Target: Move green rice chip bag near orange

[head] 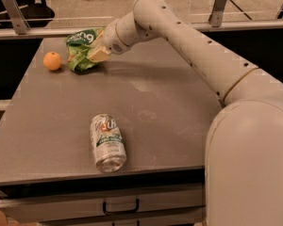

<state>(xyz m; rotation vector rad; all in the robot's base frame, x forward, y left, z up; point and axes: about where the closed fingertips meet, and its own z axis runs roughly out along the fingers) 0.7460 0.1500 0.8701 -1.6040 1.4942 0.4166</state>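
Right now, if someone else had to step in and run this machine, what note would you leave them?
Hand: at the far end of the table, letting go of one edge of the green rice chip bag.
Things: the bag is beside the orange, with a small gap between them. A soda can lies on its side near the front edge, not involved.
Done: the bag is already close to the orange.
Left: probably just finish letting go of the bag and pull the arm back.
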